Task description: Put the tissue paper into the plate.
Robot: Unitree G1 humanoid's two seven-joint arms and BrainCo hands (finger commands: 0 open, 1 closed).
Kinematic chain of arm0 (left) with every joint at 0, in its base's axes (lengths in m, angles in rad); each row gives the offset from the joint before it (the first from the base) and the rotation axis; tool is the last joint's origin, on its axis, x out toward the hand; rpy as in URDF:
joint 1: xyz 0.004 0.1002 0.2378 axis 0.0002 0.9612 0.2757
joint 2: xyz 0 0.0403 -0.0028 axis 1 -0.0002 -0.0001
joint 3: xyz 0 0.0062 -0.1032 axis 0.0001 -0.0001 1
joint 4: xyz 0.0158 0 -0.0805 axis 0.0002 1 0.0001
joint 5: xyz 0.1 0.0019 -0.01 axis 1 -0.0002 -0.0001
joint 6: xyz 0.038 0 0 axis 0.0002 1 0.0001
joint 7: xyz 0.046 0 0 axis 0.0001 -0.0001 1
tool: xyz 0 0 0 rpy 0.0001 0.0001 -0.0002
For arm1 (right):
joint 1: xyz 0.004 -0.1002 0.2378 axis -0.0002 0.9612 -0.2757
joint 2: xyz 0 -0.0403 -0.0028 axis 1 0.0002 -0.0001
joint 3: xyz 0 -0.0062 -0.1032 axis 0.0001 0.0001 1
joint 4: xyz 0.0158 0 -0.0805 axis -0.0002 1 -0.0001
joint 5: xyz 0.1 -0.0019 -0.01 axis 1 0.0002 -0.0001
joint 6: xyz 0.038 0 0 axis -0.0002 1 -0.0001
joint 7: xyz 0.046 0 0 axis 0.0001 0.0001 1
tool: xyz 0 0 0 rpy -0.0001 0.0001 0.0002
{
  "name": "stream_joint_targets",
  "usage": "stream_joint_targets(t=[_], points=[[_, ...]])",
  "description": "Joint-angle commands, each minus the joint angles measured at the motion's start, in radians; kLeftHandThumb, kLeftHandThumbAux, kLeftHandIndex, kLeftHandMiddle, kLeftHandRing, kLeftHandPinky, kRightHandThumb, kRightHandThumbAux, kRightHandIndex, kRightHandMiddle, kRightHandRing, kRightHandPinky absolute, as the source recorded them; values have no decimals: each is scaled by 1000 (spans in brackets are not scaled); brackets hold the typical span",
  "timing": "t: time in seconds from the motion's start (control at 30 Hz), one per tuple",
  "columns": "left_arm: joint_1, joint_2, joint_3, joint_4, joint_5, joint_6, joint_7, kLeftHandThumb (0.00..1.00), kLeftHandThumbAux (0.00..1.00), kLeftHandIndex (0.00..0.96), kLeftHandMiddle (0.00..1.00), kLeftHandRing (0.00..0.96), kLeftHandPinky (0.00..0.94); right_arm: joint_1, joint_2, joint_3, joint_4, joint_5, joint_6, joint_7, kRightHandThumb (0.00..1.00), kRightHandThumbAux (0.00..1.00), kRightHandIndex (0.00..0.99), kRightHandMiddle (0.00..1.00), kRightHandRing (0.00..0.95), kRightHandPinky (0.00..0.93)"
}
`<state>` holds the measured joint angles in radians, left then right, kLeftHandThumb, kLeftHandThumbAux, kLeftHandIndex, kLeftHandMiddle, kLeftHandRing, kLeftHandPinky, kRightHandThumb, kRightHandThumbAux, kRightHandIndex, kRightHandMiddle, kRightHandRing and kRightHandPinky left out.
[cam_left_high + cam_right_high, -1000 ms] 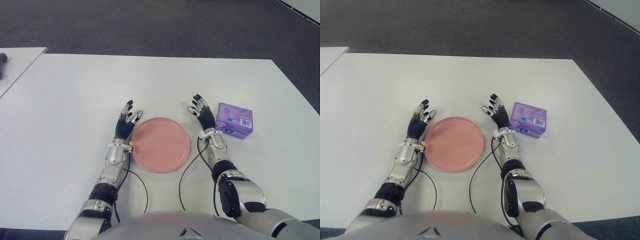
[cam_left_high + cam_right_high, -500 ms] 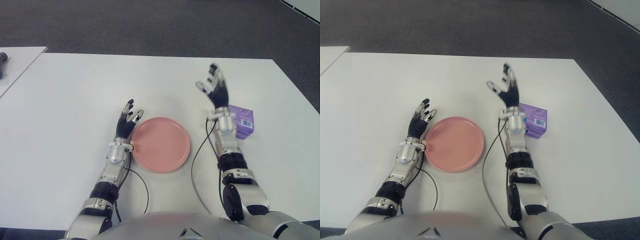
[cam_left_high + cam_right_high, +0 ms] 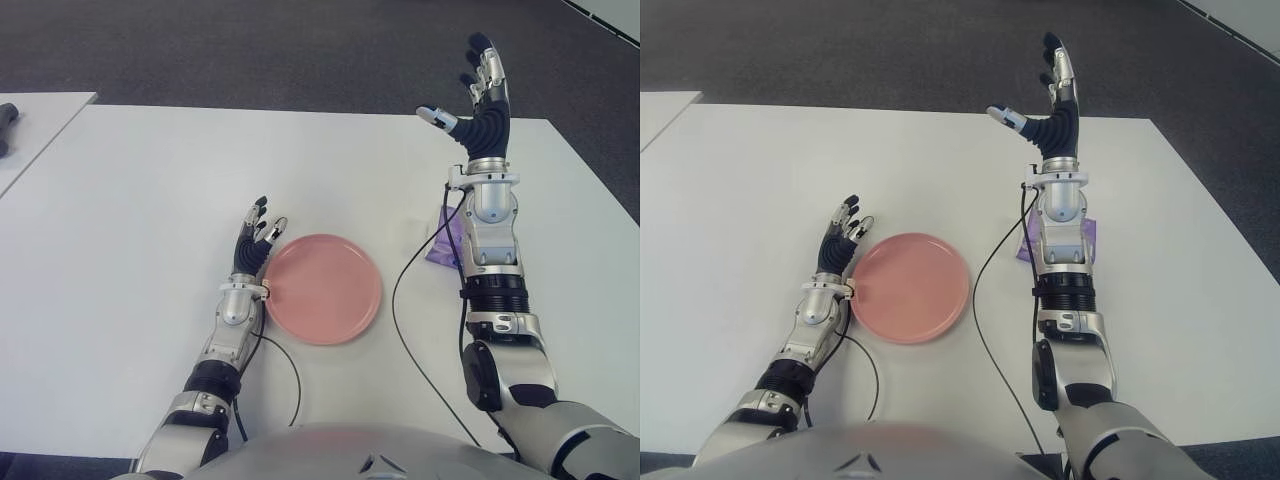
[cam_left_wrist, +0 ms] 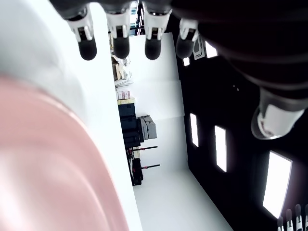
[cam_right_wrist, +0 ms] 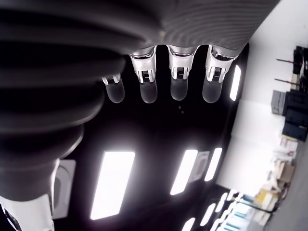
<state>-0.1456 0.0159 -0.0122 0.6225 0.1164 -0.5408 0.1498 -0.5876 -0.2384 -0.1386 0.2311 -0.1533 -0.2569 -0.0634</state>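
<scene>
Holding the right hand (image 3: 487, 115) up high over the far right part of the white table (image 3: 150, 200), palm turned leftward, fingers (image 5: 178, 82) straight and spread apart, grasping nothing. Keeping the left hand (image 3: 254, 250) low just beside the left rim of the pink plate (image 3: 322, 288), fingers likewise extended and apart, empty too, its wrist view showing the pink rim close against it. Leaving the tissue paper (image 3: 443, 243), a purple pack, lying on the table just right of the plate and not yet in it, mostly hidden behind the right forearm so that only a purple edge is peeking out on either side of the arm. Judging the key relation thus: sitting well below the raised right hand and nearer to the robot than its fingertips, roughly under the wrist and forearm, so calling for a drop downward and a pull back toward the near side before any closing of the fingers. Not being able to tell the pack's long axis while the arm is covering it. Counting the right hand as clearly the closer of the two, with the plate lying between the pack and the left hand. Expecting, once gripped, only a short carry leftward onto the plate.
</scene>
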Motion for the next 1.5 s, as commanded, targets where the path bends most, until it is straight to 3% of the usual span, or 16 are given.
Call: stream_joint_targets(t=[0.03,0.33,0.63,0.97,1.13,1.27,1.37,1.5], points=[[3,-7,6,27,-1,33,9,0,427,0,0,0,0,-8,-34,-9,-51,22,75,31,136,671,2,0,0,4],[-1,-14,10,30,3,32,16,0,417,0,0,0,0,-14,-43,-12,-57,69,95,57,187,596,0,0,0,1],[-10,-21,11,44,-9,31,6,0,414,0,0,0,0,-20,-88,-8,-73,30,135,59,234,559,0,0,0,0],[-16,-19,8,61,-6,14,9,0,405,0,0,0,0,-9,-236,64,-99,-148,186,100,250,501,0,0,0,0],[-25,-18,10,75,-8,15,8,0,395,0,0,0,0,14,-373,117,-141,-214,268,270,219,447,0,0,0,0],[-28,-17,11,82,-7,11,11,0,395,0,0,0,0,25,-440,143,-166,-244,307,361,202,424,0,0,0,0],[-34,-13,11,96,0,-2,18,0,401,0,0,0,0,31,-543,209,-148,-303,295,487,181,374,0,0,0,0],[-36,-10,10,107,1,-15,20,0,405,0,0,0,0,38,-578,245,-105,-336,247,505,164,315,0,0,0,0]])
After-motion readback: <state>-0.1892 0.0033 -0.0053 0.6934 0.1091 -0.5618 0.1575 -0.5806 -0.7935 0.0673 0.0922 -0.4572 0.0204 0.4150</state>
